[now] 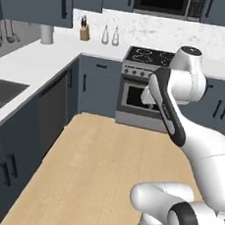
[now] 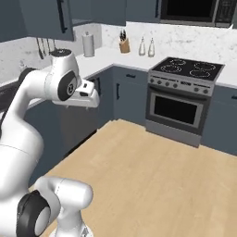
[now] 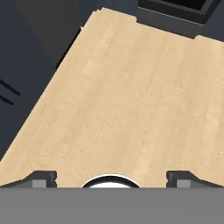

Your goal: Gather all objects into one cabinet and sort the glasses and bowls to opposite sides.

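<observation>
A pale wooden plank floor [image 1: 102,172] runs through the middle of a kitchen fitted with dark slate-blue base cupboards [image 1: 95,85]. Taking the black-topped stainless oven range [image 2: 183,95] as the landmark: far to its left, a sunken grey sink [image 1: 0,94] sits in the white table [image 1: 36,61] that wraps round the corner. Nearer the range on that table, against the speckled white backsplash, stand a white cylindrical canister [image 2: 88,44], a tan wooden knife block [image 2: 123,45] and two clear glass bottles [image 2: 146,47], the bottles just left of the range. Above the range hangs a dark microwave [image 2: 192,11].

The dark slate-blue wall cabinet with a long black bar handle [image 2: 48,18] hangs up and to the left of the range, above the corner table; its door stands open. No mugs or bowl can be made out.

The end effector [image 3: 111,177] hangs over the wooden floor in front of the range, left of its door, facing downward. Its two dark fingertips [image 3: 43,178] stand wide apart, with nothing between them but floor.
</observation>
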Controlling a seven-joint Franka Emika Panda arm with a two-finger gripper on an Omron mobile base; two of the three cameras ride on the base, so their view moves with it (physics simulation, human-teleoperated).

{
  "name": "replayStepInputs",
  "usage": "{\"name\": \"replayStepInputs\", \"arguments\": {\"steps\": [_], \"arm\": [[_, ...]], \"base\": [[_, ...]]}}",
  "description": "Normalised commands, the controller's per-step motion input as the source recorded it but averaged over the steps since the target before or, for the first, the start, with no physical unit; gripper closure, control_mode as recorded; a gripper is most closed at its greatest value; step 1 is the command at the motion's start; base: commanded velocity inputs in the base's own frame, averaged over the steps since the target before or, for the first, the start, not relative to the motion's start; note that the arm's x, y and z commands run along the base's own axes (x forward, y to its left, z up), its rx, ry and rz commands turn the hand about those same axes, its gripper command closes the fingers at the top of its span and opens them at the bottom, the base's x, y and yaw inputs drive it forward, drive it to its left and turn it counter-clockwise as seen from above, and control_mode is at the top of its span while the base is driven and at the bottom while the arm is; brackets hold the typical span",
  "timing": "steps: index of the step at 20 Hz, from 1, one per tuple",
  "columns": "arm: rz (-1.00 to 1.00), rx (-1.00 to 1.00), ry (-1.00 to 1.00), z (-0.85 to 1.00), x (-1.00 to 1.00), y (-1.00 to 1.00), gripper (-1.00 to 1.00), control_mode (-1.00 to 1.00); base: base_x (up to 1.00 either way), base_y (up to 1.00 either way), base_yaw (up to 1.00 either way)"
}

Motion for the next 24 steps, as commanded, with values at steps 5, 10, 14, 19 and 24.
{"name": "replayStepInputs", "arguments": {"steps": [5,10,14,19,24], "arm": [[0.00,0.00,0.00,0.00,0.00,0.00,-1.00,1.00],[0.00,0.00,0.00,0.00,0.00,0.00,-1.00,1.00],[0.00,0.00,0.00,0.00,0.00,0.00,-1.00,1.00],[0.00,0.00,0.00,0.00,0.00,0.00,-1.00,1.00],[0.00,0.00,0.00,0.00,0.00,0.00,-1.00,1.00]], "base": [[1.00,-0.05,0.04],[1.00,-0.03,0.19],[1.00,-0.01,0.31],[1.00,0.00,0.40],[1.00,-0.08,0.49]]}}
